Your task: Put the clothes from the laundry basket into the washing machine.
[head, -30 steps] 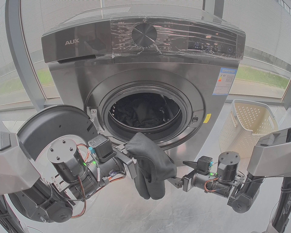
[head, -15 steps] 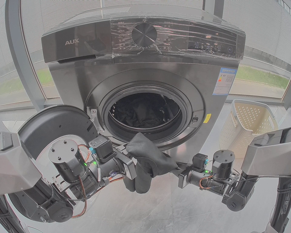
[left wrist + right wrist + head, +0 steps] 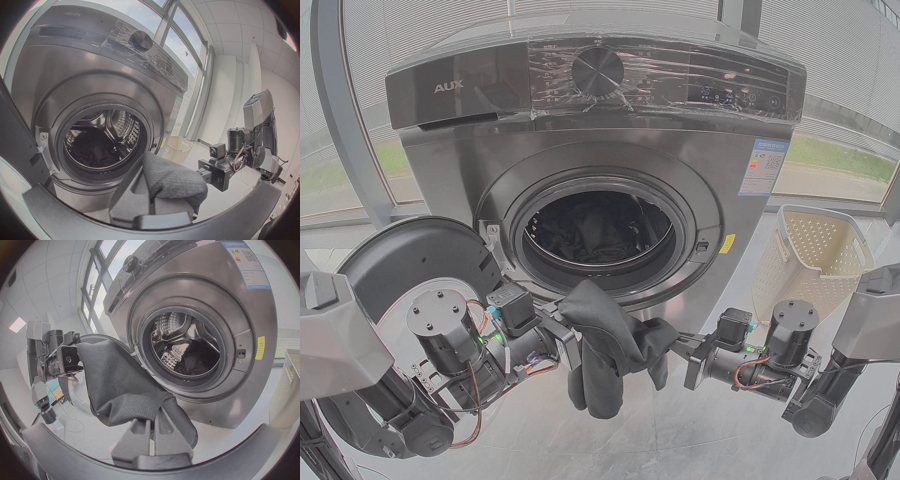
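Note:
A dark grey garment hangs in front of the washing machine, just below its open porthole. My left gripper is shut on the garment's upper left part; in the left wrist view the cloth drapes over that gripper. My right gripper is shut on a fold at the garment's right side; the right wrist view has this gripper pinching the cloth. Dark clothes lie inside the drum. The cream laundry basket stands at the right.
The round machine door stands swung open at the left, behind my left arm. Bare grey floor lies under the garment. Windows run behind the machine on both sides.
My right gripper closed in on the garment's right side and took hold of a fold. The cloth now spreads between both grippers and hangs lower. The left gripper barely moved.

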